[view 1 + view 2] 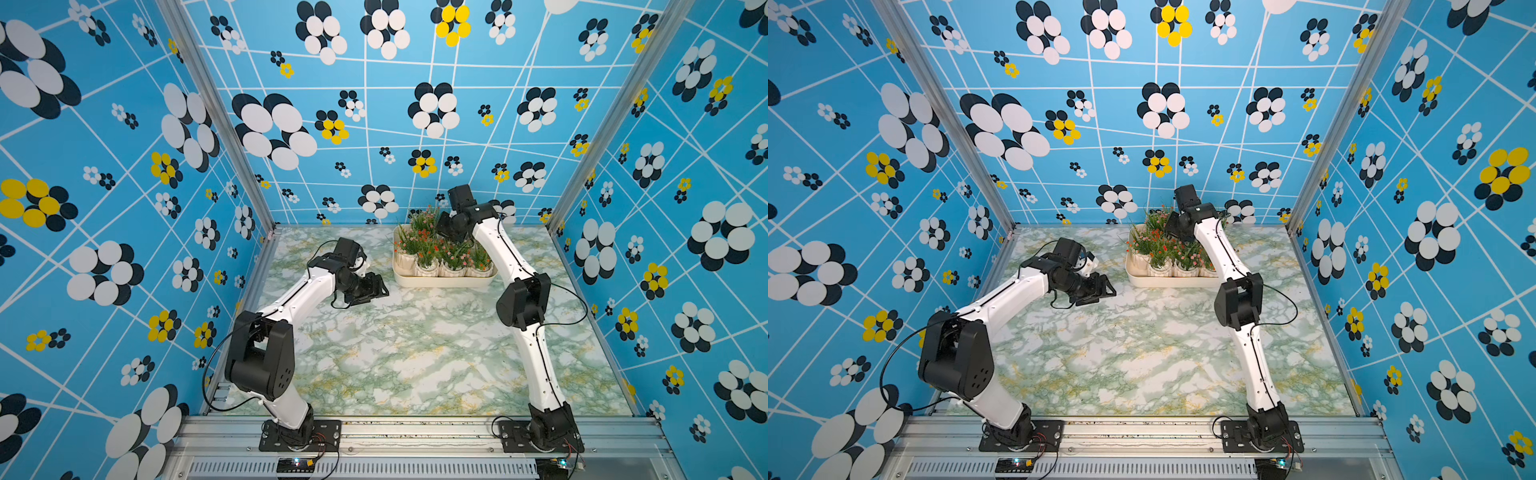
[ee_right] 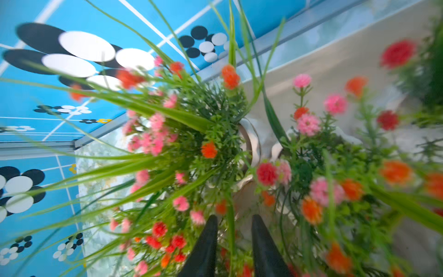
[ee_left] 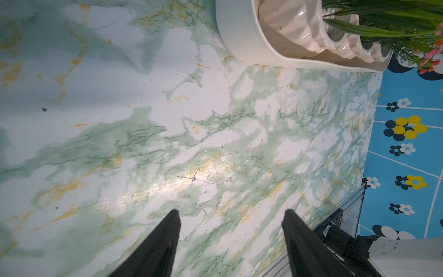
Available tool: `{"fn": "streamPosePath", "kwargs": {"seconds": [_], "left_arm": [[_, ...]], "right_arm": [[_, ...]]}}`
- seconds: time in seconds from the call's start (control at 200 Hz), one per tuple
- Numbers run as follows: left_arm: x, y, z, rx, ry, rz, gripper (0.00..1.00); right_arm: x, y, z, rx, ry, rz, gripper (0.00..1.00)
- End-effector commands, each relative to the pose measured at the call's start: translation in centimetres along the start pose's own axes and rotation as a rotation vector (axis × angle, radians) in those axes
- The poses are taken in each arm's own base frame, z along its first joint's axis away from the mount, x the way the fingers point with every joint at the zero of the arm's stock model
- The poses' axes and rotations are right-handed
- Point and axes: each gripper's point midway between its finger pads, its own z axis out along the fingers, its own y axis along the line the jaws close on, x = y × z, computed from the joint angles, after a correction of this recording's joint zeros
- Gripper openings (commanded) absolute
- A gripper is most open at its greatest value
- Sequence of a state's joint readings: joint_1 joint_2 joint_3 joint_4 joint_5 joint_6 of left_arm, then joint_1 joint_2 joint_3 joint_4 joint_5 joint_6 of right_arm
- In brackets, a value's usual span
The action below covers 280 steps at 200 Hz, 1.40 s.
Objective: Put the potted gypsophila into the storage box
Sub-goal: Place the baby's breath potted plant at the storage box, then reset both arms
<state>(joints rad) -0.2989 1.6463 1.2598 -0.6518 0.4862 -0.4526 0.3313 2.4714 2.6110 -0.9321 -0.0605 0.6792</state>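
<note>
Right arm (image 1: 513, 255) reaches across the table (image 1: 415, 353) to the box (image 1: 440, 283), where the pots (image 1: 451, 270) stand packed together; none shows outside it. Left gripper (image 3: 232, 212) gapes wide and empty. Right gripper (image 2: 234, 217) is barely parted among the blossoms and clamps nothing, but a leaf (image 2: 231, 230) runs between its fingers (image 2: 203, 251). Lifting away could snag the leaf and tip a pot.

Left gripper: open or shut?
Open: the left gripper fingers stand well apart in its wrist view, with only table showing between them.
</note>
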Motion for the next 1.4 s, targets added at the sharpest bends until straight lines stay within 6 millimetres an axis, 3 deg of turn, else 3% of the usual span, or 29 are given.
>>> {"fn": "streamPosePath", "kwargs": {"seconds": [0.0, 0.185, 0.26, 0.27, 0.325, 0.39, 0.435, 0.49, 0.7, 0.76, 0.81, 0.98, 1.115, 1.249, 1.394], "left_arm": [[-0.4, -0.5, -2.1, -0.001, -0.038, 0.013, 0.71], [-1.1, -1.1, -5.1, -0.012, -0.108, 0.035, 0.71], [-1.3, -1.1, -6.7, -0.022, -0.146, 0.042, 0.71], [-1.3, -1.1, -6.9, -0.023, -0.151, 0.042, 0.71], [-1.4, -1.0, -8.1, -0.030, -0.180, 0.045, 0.73], [-1.5, -0.6, -9.8, -0.048, -0.222, 0.048, 0.77], [-1.6, 0.0, -11.0, -0.069, -0.261, 0.043, 0.83], [-1.8, 0.8, -12.6, -0.095, -0.320, 0.035, 1.00], [-2.1, 5.3, -17.9, -0.187, -0.521, -0.019, 0.99], [-2.2, 6.7, -18.9, -0.232, -0.564, -0.017, 0.99], [-2.2, 7.7, -19.4, -0.272, -0.594, -0.011, 1.00], [-2.6, 10.0, -19.2, -0.360, -0.704, 0.092, 1.00], [-3.1, 10.3, -19.3, -0.359, -0.880, 0.209, 0.99], [-3.0, 11.3, -18.7, -0.338, -1.065, 0.250, 0.99], [-2.9, 12.6, -17.5, -0.334, -1.154, 0.281, 0.99]], "right_arm": [[-2.8, 1.0, -6.3, -0.026, -0.095, -0.033, 0.29], [-3.9, -0.1, -11.8, 0.009, -0.140, -0.080, 0.46], [-3.8, -1.2, -13.2, 0.040, -0.136, -0.094, 0.61], [-4.0, -1.0, -14.5, 0.032, -0.153, -0.097, 0.63], [-4.0, -1.7, -16.2, 0.053, -0.165, -0.115, 0.75], [-3.6, -2.9, -17.7, 0.087, -0.175, -0.141, 0.99], [-3.4, -4.4, -18.9, 0.135, -0.191, -0.145, 0.99], [-2.9, -5.9, -20.2, 0.166, -0.204, -0.164, 0.99], [-0.3, -13.4, -24.9, 0.241, -0.355, -0.118, 0.99], [1.6, -15.5, -24.9, 0.255, -0.370, -0.112, 0.99], [2.4, -18.2, -25.5, 0.303, -0.395, -0.092, 0.99], [6.4, -23.4, -25.2, 0.462, -0.397, -0.098, 0.99], [7.8, -25.4, -25.4, 0.522, -0.450, -0.117, 0.99], [8.3, -26.0, -24.3, 0.500, -0.546, -0.200, 0.99], [8.3, -25.1, -23.9, 0.379, -0.808, -0.294, 0.99]]}}
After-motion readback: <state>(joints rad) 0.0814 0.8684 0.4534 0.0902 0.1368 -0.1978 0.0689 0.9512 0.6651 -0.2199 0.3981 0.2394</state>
